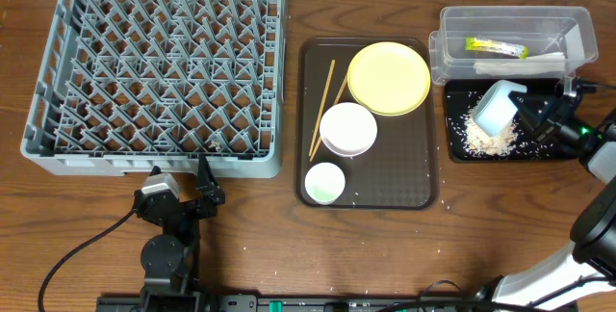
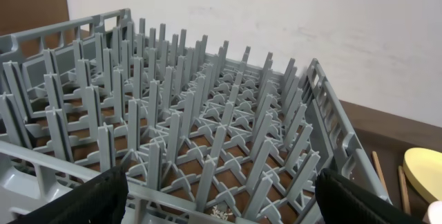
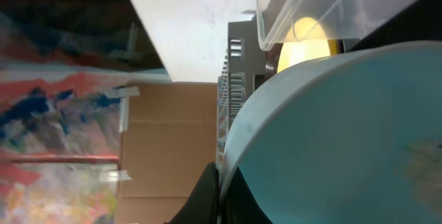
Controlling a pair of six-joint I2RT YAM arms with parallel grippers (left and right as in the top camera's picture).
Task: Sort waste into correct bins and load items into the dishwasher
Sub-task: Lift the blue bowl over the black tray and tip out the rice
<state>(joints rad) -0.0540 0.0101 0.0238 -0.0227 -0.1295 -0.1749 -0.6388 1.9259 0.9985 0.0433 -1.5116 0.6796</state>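
The light-blue bowl (image 3: 331,134) fills the right wrist view, its rim pinched in the closed right gripper (image 3: 219,186), tilted over the rice (image 1: 489,137) on the black tray (image 1: 551,148) at far right. The left gripper (image 1: 181,179) stands wide and empty at the dish rack's (image 1: 159,71) near edge. The yellow plate (image 1: 388,78), white bowl (image 1: 348,129), cup (image 1: 324,183) and chopsticks (image 1: 322,110) lie on the brown tray (image 1: 404,177), and the wrapper (image 1: 520,65) and packet (image 1: 496,48) are in the clear tub (image 1: 452,38)

One rack (image 1: 159,71); one plate (image 1: 389,78); one white bowl (image 1: 348,129); one blue bowl (image 1: 498,108); one cup (image 1: 324,183); two chopsticks (image 1: 321,110); one tub (image 1: 443,47); one black tray (image 1: 454,110); one brown tray (image 1: 395,172).
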